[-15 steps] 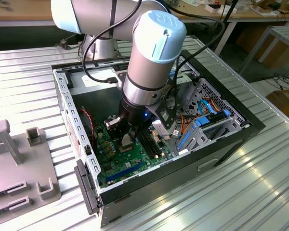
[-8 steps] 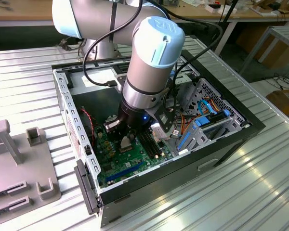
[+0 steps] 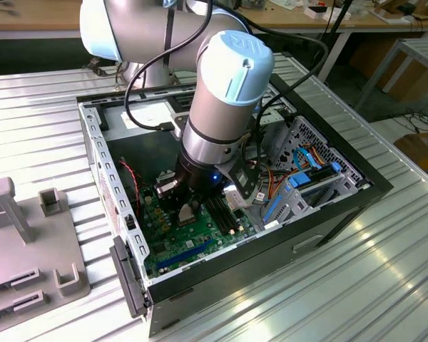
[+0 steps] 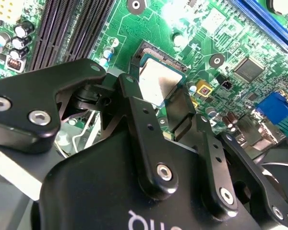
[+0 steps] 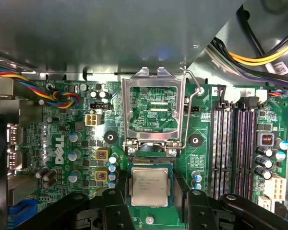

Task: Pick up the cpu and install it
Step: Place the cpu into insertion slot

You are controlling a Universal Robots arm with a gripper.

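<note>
The cpu (image 5: 149,186), a small square chip with a silvery top, is held just over the black-framed socket (image 5: 150,161) on the green motherboard (image 5: 62,191). My gripper (image 5: 151,203) holds it, one black finger on each side of the chip. No strip of socket frame shows between either finger and the chip's edge, so the gripper is closed on it. In the second wrist view the cpu (image 4: 156,81) sits between the black fingers (image 4: 134,96). In the exterior view the gripper (image 3: 190,205) reaches down into the open computer case (image 3: 342,214).
The socket's metal load plate (image 5: 153,76) and its wire lever (image 5: 192,96) stand raised beside the socket. Black memory slots (image 5: 230,148) and bundled cables (image 5: 62,98) flank it. A blue-tabbed drive bay (image 3: 299,182) fills the case's far end. A grey fixture (image 3: 28,235) lies at the exterior view's left.
</note>
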